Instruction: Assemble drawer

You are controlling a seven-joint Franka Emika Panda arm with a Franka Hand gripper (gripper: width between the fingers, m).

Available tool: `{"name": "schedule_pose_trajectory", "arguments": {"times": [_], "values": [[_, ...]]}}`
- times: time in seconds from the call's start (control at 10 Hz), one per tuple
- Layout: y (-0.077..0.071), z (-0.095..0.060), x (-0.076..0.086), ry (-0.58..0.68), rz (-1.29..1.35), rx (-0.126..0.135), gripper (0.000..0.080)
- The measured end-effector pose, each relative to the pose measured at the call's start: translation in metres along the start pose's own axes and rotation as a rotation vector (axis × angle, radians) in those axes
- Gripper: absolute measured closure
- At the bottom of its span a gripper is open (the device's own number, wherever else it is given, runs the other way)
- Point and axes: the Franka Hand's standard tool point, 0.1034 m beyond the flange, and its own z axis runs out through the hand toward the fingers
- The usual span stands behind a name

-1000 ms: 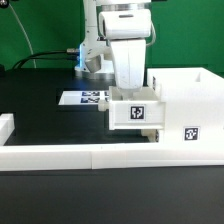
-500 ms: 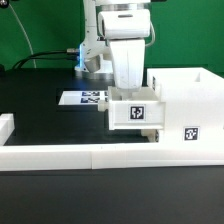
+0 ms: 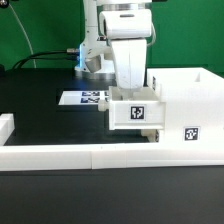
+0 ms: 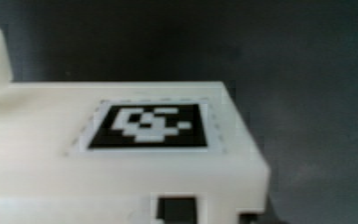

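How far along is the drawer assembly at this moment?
Midway, by the look of it. The box casing stands on the table. A small tray sits under the gripper against the casing's open side, seemingly being slid in. Whether it is seated is unclear. A second tray is visible in the casing, below the first.

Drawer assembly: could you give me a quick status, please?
Hand down on small tray, grip unseen. Tray against box casing. Nothing seen in the way.
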Motion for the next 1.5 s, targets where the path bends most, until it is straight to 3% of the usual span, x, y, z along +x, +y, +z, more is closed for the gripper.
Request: {"name": "schedule_pose_trajectory", "arguments": {"times": [1.0, 1.5], "values": [[-0.0005, 0.0007, -0.0036, 0.0, -0.035, 0.0, 0.0757], [0.0008, 0.0011, -0.0041, -0.005, -0.128, -0.018, 0.0757]]}}
